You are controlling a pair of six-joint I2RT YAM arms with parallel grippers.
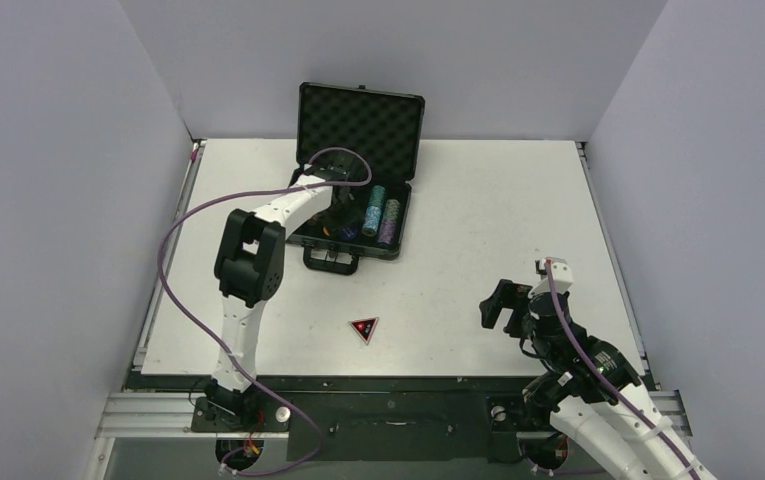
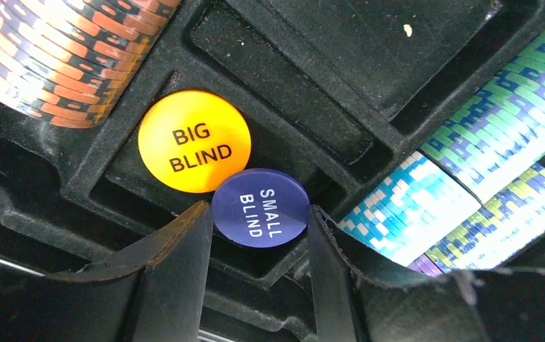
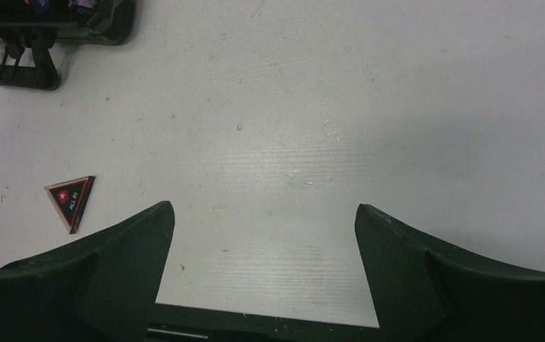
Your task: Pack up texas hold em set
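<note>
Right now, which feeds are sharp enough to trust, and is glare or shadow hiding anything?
Left wrist: sharp, SMALL BLIND disc and BIG BLIND disc fully legible, though the teal chips look washed out. Right wrist: evenly lit, the triangle readable, faint sheen on the table. Top external: the case interior is dark, contents small.

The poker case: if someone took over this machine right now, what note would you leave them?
Left pincer: inside the open case, apparently closed on the blue SMALL BLIND disc, right beside the yellow BIG BLIND disc.
Right pincer: open, holding nothing, above the table.
Done: orange chips and teal chips lie in the case.
Left: let go of the blue disc, pack the ALL IN triangle lying on the table, then shut the lid.
</note>
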